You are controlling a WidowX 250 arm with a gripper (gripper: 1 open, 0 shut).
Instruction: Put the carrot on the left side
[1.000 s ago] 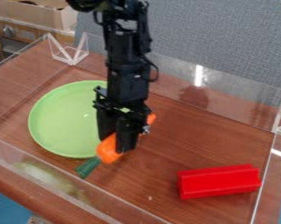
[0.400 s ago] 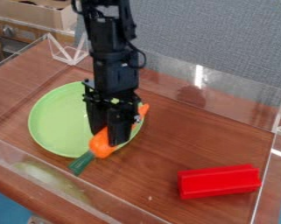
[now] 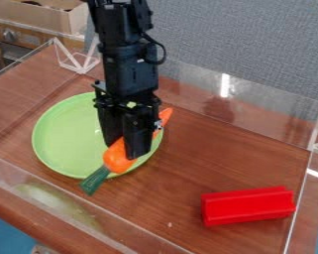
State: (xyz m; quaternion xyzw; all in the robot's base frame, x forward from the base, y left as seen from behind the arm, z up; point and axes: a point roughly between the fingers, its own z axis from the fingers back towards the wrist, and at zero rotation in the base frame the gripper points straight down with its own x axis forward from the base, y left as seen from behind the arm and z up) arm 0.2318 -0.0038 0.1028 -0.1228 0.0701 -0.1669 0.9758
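The carrot (image 3: 118, 160) is orange with a dark green top (image 3: 95, 180) and hangs tilted, green end low and to the left. My gripper (image 3: 128, 152) points down and is shut on the carrot's orange body. The carrot hangs over the near right rim of the green plate (image 3: 66, 129), a little above the table. The black arm (image 3: 123, 60) rises above the gripper and hides part of the plate.
A red rectangular block (image 3: 249, 205) lies on the wooden table at the front right. Clear low walls (image 3: 267, 99) fence the table on all sides. Cardboard boxes (image 3: 49, 15) stand behind at the upper left.
My gripper has risen and shifted left with the carrot in it, from near the table in front of the plate to over the plate's rim.
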